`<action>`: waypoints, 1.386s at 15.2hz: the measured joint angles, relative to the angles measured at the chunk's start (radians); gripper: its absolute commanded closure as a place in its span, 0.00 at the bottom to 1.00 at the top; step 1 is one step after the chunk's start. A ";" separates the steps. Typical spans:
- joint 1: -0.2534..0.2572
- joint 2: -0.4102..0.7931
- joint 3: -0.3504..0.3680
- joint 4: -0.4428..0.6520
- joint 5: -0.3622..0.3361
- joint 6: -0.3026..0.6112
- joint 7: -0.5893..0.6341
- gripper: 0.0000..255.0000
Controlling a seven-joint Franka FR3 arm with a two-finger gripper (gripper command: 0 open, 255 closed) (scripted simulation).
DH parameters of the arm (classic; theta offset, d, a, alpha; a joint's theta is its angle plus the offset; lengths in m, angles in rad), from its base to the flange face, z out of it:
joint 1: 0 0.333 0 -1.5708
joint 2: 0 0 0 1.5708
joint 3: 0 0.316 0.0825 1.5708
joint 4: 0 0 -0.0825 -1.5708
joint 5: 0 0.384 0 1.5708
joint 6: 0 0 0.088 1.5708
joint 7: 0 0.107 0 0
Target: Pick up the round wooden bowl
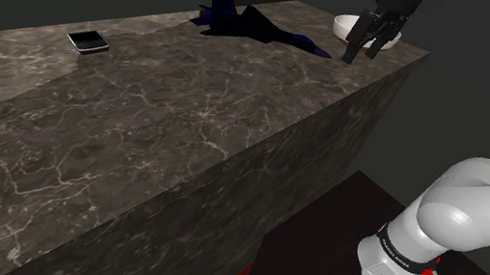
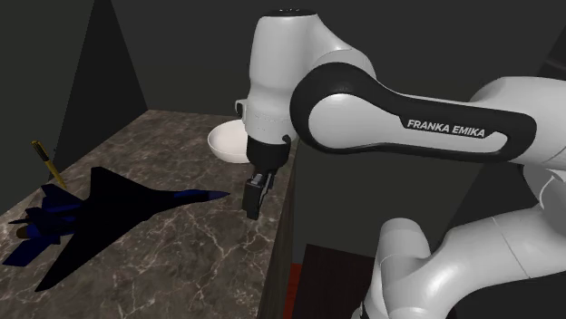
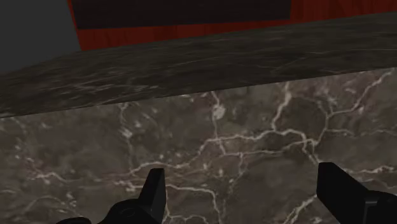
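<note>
1. Counter point(image 1: 137, 127) of dark veined marble lies under the pincer point(image 3: 245, 191); its edge runs close beyond the fingertips, with bare stone beneath them.
2. Arm point(image 2: 363, 118), white, reads "FRANKA EMIKA".
3. Toy jet point(image 2: 109, 213), dark blue, lies to one side of the pincer, apart from it.
4. Bowl point(image 2: 227, 140), round and drawn plain white, sits just behind the pincer near the counter's corner.
5. Pincer fingers stand wide apart, holding nothing.

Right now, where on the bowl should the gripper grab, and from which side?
Probably the rim of the white bowl, from straight above, one finger inside the wall and one outside: it sits upright, mouth up. The open gripper hangs beside it.
</note>
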 measured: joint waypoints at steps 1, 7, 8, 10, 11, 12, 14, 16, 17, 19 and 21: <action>0.000 0.000 0.000 0.000 0.000 0.000 0.000 0.00; -0.017 0.127 -0.063 0.115 -0.088 0.010 -0.119 0.00; -0.020 0.154 -0.074 0.141 -0.103 0.013 -0.142 0.00; -0.023 0.218 -0.092 0.201 -0.130 0.020 -0.182 0.00; -0.025 0.246 -0.103 0.220 -0.144 0.031 -0.205 0.00; -0.027 0.270 -0.112 0.245 -0.157 0.031 -0.226 0.00; -0.031 0.333 -0.131 0.321 -0.179 0.025 -0.271 0.00; -0.035 0.369 -0.148 0.355 -0.196 0.033 -0.307 0.00; -0.035 0.372 -0.149 0.351 -0.199 0.040 -0.310 0.00; -0.036 0.369 -0.151 0.321 -0.203 0.068 -0.311 0.00; -0.036 0.365 -0.151 0.294 -0.204 0.092 -0.308 0.00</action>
